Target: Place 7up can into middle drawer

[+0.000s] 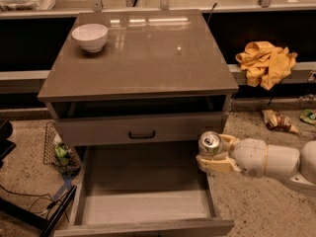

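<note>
So the gripper (211, 153) is down low on the right of the desk (143, 68), closed around the one 7up can (211, 142), one finger on each side of it. The can's upright, over the right side wall of the middle drawer (143, 206), which is pulled out and has a bare floor. Above it is one shut drawer front (98, 130) with a single black handle (141, 135). One white bowl (90, 37) sits on the desk's back left corner. One yellow cloth (266, 63) lies off to the right.
</note>
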`<state>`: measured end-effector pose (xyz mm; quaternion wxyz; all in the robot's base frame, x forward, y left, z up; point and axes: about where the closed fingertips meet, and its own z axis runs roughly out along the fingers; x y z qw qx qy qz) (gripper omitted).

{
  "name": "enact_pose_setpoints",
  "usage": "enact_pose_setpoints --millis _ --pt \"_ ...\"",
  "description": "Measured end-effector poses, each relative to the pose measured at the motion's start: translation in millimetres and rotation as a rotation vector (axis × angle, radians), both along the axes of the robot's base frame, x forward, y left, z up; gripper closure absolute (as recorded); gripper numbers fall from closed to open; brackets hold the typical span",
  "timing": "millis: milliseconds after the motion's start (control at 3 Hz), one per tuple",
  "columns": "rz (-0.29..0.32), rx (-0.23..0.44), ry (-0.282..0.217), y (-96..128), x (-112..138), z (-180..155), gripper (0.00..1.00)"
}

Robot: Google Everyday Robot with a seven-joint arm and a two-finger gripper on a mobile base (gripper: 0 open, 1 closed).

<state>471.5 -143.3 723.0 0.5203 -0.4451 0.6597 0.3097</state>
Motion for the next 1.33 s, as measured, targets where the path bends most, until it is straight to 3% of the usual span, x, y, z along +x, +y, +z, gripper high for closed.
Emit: enact_pose_setpoints --millis 333,667,1000,1333 --pt "0.004 0.002 -0.003 2.3 0.3 2.0 1.0" --pt "0.079 0.049 0.05 50.4 8.3 -59.6 1.0" --pt "0.203 0.091 0.071 103.7 6.1 -137.2 1.0" --pt "0.376 0.139 0.087 168.0 14.1 -218.9 1.0"
